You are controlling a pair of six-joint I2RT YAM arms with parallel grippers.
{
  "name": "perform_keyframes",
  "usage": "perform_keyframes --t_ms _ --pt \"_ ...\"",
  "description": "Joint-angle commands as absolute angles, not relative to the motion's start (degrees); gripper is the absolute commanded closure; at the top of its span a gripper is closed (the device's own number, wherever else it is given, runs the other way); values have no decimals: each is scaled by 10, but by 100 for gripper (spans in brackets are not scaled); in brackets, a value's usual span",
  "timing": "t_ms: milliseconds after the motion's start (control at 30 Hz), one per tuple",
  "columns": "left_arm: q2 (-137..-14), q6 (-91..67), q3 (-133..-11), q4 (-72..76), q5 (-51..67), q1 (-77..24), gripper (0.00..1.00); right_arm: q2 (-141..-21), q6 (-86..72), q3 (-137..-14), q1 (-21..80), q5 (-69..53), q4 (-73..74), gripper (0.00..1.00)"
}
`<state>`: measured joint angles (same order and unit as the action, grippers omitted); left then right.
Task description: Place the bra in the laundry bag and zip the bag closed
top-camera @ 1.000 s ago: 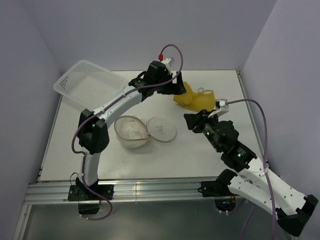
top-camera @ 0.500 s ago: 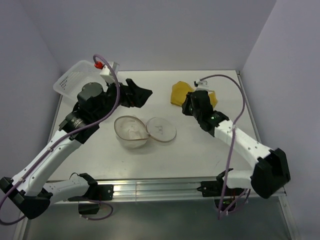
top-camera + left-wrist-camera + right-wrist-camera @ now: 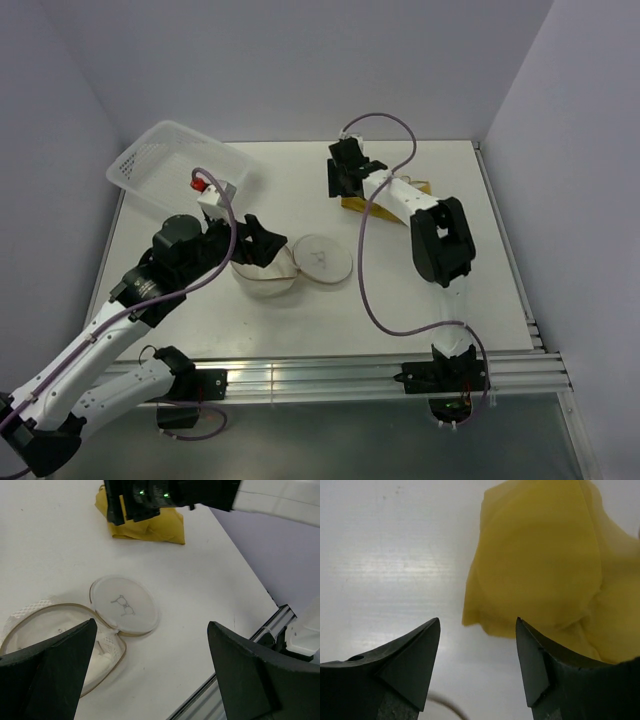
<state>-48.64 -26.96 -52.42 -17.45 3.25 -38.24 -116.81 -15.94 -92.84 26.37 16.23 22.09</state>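
**Basket** (image 3: 165, 165): white, perforated, at the far-left corner of the table (image 3: 400, 300). It has no part in this step.

**Left claw** (image 3: 152, 625): spread wide and empty, hovering above the bag.

**Bag** (image 3: 47, 635): left of centre, mouth up, with nothing inside that I can make out. Its lid (image 3: 122, 604) lies flipped flat on its right, joined at the rim.

**Right claw** (image 3: 477, 624): jaws parted and gripping nothing, tips low at the edge of the bra.

**Bra** (image 3: 540, 565): yellow, heaped on the table at the back, right of centre, well apart from the bag.

**Step in hand, as I judge it:** the pick-up.
- I would drive the right claw onto the heap until both tips straddle a thick fold rather than the thin hem.
- I would close fully before lifting, since soft cloth slips and trails.
- I would set the left claw to the bag's rim so the mouth holds open for the drop.

**Tally:**
- Basket: one
- Bag: one
- Lid: one
- Bra: one
- Claws: two, neither holding anything
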Motion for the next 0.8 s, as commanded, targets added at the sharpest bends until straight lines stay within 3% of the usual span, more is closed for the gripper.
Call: perform_keyframes --t_ms 0,167,267,333,367,433,633,767 --pt "-453 -251 -519 -149 36 -384 1 -1229 -137 -1030 261 194 288 31" --pt "-432 -250 -512 -159 40 -385 1 -1357 -131 -1205 259 220 381 36" --pt "-432 -250 -511 -156 47 -385 1 -1406 -133 -1266 257 230 417 49" --pt "-433 -251 -512 -156 52 -385 1 -1406 -135 -1265 255 252 416 71" --pt "-435 -251 -512 -156 53 -384 1 -1395 -140 -1253 255 262 402 88" --pt "-437 -253 -512 -154 55 -384 1 -1329 -135 -1186 255 279 357 100" --pt "-462 -277 -516 -133 91 -384 1 -1105 -107 -1072 255 313 228 100" --pt "-506 -343 -504 -75 148 -384 1 -922 -126 -913 256 285 129 100"
